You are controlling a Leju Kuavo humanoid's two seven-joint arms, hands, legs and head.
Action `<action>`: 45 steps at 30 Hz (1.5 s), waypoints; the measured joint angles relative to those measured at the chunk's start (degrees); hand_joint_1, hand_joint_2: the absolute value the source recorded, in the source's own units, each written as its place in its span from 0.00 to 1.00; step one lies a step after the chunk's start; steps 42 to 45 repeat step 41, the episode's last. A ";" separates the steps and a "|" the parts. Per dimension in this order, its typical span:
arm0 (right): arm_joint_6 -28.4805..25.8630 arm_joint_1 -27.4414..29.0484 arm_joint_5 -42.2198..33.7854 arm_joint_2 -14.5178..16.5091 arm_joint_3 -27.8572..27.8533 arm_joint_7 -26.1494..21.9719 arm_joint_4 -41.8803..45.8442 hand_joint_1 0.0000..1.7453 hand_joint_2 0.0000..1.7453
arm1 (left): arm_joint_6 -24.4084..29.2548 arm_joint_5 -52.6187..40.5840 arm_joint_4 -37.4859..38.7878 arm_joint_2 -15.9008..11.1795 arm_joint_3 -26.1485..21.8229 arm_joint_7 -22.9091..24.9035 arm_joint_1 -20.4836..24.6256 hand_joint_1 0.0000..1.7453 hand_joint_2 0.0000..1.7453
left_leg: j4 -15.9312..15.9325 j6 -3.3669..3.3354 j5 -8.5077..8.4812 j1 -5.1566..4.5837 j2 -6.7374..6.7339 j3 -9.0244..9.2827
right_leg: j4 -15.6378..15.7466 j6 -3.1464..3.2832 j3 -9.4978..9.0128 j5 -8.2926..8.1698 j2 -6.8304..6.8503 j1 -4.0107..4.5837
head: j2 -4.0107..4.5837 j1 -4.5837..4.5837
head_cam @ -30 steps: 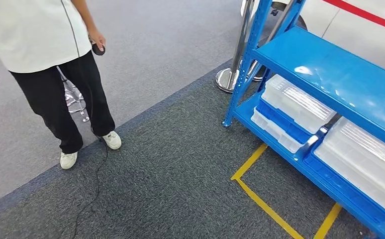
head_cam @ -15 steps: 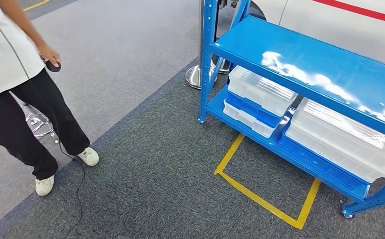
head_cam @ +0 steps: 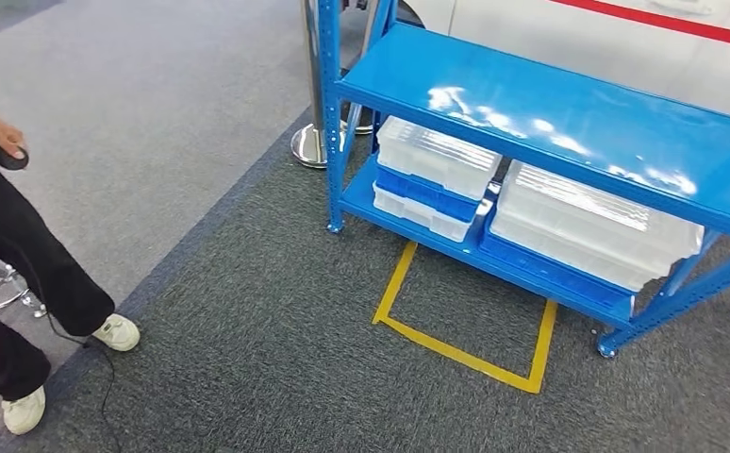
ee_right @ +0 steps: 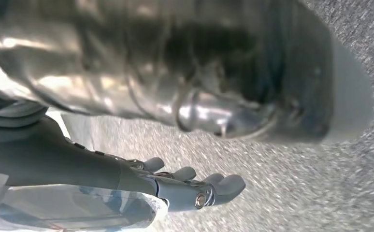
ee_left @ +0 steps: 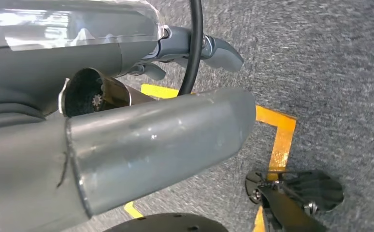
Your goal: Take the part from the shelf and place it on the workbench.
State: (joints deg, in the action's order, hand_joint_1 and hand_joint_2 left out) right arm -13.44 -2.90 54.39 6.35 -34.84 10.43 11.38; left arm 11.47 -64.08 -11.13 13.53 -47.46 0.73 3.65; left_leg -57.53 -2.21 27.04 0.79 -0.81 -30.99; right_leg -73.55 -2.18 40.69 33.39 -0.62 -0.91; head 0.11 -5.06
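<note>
The blue metal shelf (head_cam: 550,123) stands ahead and to the right in the head view, its top board bare and shiny. On its lower board lie two clear lidded bins (head_cam: 437,156) (head_cam: 592,222) on blue trays; what is in them I cannot tell. My left hand (ee_left: 151,130) hangs over the carpet with its fingers (ee_left: 219,48) stretched out and nothing in it. My right hand (ee_right: 185,186) also hangs low, fingers straight and empty.
A yellow tape square (head_cam: 460,351) marks the dark carpet in front of the shelf, and another tape corner (ee_left: 277,130) lies under my left hand. A person (head_cam: 12,245) stands at the left holding a small black object. A chrome post base (head_cam: 309,146) sits by the shelf's left leg.
The camera has turned: the whole scene slid left, so the shelf now sits nearer the middle and the person at the left edge. Both hands' earlier state is not shown.
</note>
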 joint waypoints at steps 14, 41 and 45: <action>-0.02 0.09 0.24 0.03 -0.35 -0.07 0.01 0.00 0.00 | -0.46 -0.20 0.00 0.02 -0.18 -0.31 0.54 0.00 0.00 | -8.60 3.06 6.73 -0.07 -0.64 -1.79 | 16.14 3.64 -8.30 -7.79 0.81 0.16 | 0.00 0.37; -1.12 0.36 1.64 0.13 -1.22 -0.02 0.03 0.00 0.67 | 0.07 -0.06 0.00 -0.32 -0.69 -0.40 0.70 0.00 0.67 | 0.26 1.10 1.51 -0.39 -4.22 1.54 | 14.82 1.34 -7.94 -6.95 2.21 0.09 | 0.00 0.18; -1.12 0.36 1.64 0.13 -1.22 -0.02 0.03 0.00 0.67 | 0.07 -0.06 0.00 -0.32 -0.69 -0.40 0.70 0.00 0.67 | 0.26 1.10 1.51 -0.39 -4.22 1.54 | 14.82 1.34 -7.94 -6.95 2.21 0.09 | 0.00 0.18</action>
